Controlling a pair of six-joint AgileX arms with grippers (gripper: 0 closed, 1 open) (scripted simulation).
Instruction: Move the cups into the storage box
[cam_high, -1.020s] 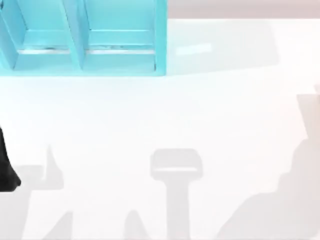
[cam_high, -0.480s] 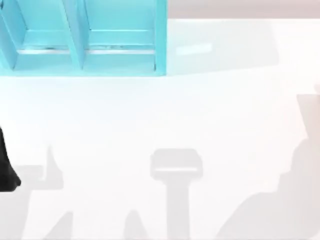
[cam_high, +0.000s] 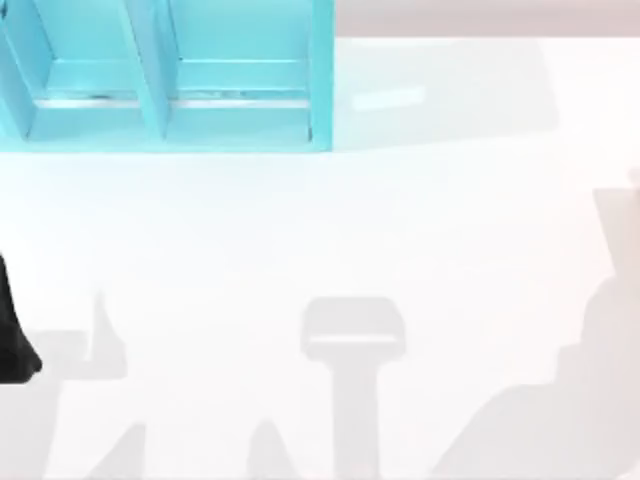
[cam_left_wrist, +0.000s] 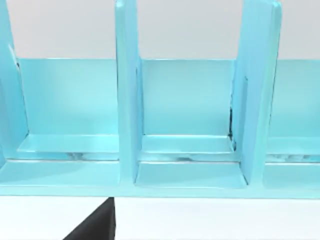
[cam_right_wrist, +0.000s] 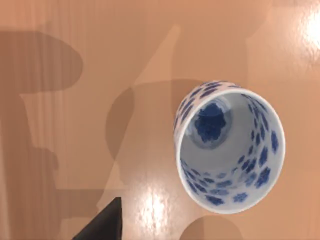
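- The storage box (cam_high: 165, 75) is a turquoise open-topped box with upright dividers; in the top view it stands at the far left of the white counter (cam_high: 330, 230), cut off by the picture's top and left edges.
- Two of its compartments show from above, side by side with a divider between them, and their pale floors are bare.
- In the left wrist view the storage box (cam_left_wrist: 185, 125) faces the camera: a middle compartment between two tall dividers, with part of another on either side.
- A dark sliver of the left arm (cam_high: 15, 335) sits at the top view's left edge, low down and well apart from the box. A black tip of the left tool (cam_left_wrist: 95, 227) pokes in at the edge of the left wrist view; whether it is open or closed I cannot tell.
- In the right wrist view one cup (cam_right_wrist: 229, 145), white with dark-blue flowers, stands upright on a glossy tan surface (cam_right_wrist: 75, 125), seen from above with a blue flower on its inner bottom.
- A black tip of the right tool (cam_right_wrist: 100, 225) shows near the cup without touching it; its opening I cannot tell.
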